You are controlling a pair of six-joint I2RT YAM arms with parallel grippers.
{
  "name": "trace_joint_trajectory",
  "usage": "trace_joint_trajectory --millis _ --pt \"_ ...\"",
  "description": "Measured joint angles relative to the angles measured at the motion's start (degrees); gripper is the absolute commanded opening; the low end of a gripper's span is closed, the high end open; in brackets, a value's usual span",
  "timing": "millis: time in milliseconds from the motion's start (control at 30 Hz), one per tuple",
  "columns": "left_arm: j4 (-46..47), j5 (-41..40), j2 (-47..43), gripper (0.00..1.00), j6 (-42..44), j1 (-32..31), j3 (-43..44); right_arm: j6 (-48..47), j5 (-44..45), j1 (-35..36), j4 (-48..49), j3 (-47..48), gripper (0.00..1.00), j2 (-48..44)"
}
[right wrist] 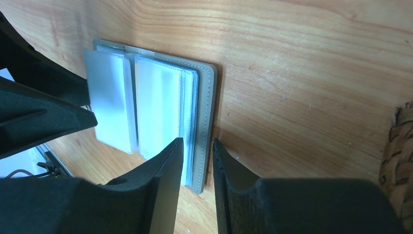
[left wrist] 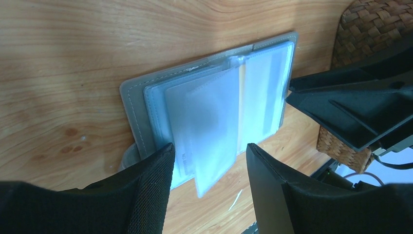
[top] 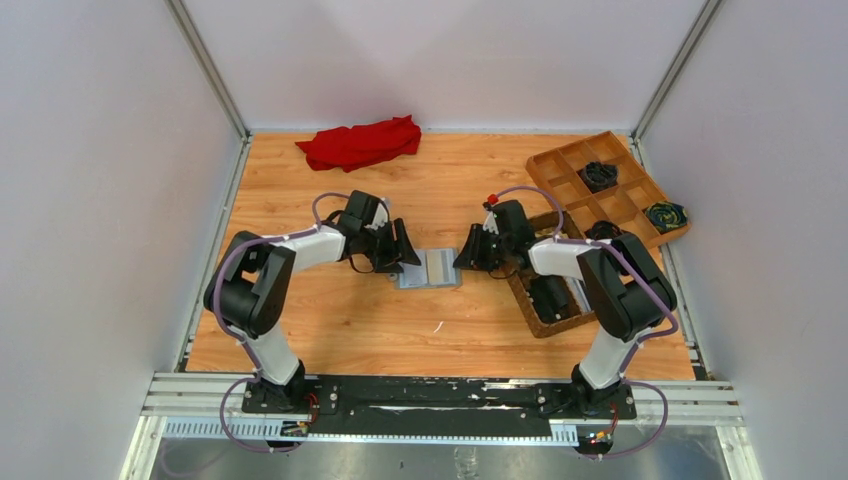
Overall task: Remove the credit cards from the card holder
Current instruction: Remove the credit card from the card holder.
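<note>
While card holder (top: 428,268) lay open flat mid-table, brown woven basket (top: 548,331) sat just right of right gripper (top: 468,252); wooden divided tray (top: 566,148) beyond basket, red cloth (top: 360,143) at far edge. Holder's long axis ran left–right, spine near–far, clear sleeves up, tan-gold card (left wrist: 240,112) edge showing inside. Left gripper (left wrist: 209,163) spread wide at holder's left edge, loose sleeve between fingers. Right gripper's fingers nearly together over right cover edge; pinch or press unclear.

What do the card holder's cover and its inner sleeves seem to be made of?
The card holder cover looks like matte grey leather or imitation; stitching runs along its edge. Its sleeves seem thin frosted plastic: translucent, with a slight sheen.
</note>
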Motion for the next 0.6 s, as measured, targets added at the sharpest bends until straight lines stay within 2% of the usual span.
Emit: trace_joint_trajectory --millis 600 --pt "3.3 3.3 1.6 0.61 -1.9 -1.0 0.1 0.1 0.3 0.5 0.6 0.6 0.33 0.9"
